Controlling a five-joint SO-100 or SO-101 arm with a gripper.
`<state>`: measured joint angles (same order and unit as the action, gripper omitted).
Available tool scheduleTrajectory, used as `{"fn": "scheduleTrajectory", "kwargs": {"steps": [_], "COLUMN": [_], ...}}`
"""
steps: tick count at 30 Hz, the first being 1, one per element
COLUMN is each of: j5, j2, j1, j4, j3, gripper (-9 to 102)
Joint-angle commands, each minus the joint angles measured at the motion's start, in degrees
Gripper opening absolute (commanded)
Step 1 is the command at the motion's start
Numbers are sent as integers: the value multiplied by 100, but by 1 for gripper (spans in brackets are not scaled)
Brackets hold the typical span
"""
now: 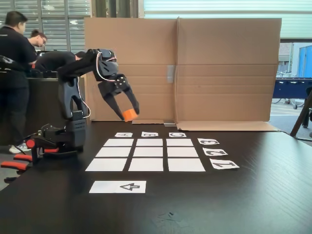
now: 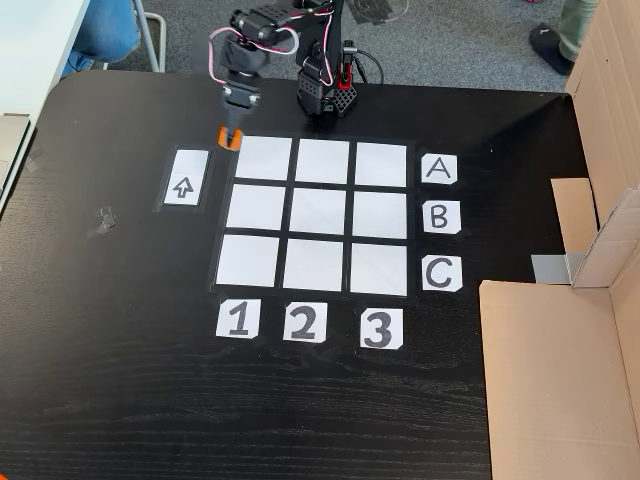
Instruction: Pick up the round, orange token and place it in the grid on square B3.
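Observation:
The orange token (image 1: 129, 115) (image 2: 230, 137) hangs in the air, and my gripper (image 1: 126, 116) (image 2: 231, 141) is shut on it, fingers pointing down. In a fixed view from above, it sits over the gap between the arrow sheet (image 2: 185, 178) and the grid (image 2: 315, 215), beside the corner square of row A, column 1. The grid (image 1: 146, 153) lies flat with letter cards A, B, C and number cards 1, 2, 3 along two sides. Square B3 (image 2: 380, 215) (image 1: 149, 142) is blank, two columns and one row away from the token.
The arm's base (image 1: 68, 139) (image 2: 322, 95) is clamped at the table edge beside row A. A cardboard wall (image 1: 195, 68) (image 2: 560, 350) borders the table past the letter cards. People stand behind the arm. The arrow sheet (image 1: 118, 186) lies beside column 1.

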<state>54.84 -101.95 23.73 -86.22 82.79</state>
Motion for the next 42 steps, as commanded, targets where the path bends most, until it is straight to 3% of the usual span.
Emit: {"fn": "scheduleTrajectory", "kwargs": {"steps": [1, 20, 31, 42], "j5": [396, 2039, 2531, 2936], "j2": [-255, 536, 2057, 2953], "j1": [-650, -4799, -5019, -5062], "j4": [-114, 0, 747, 958], "j3": [-149, -246, -264, -185], "gripper": [-1, -1, -1, -1]}}
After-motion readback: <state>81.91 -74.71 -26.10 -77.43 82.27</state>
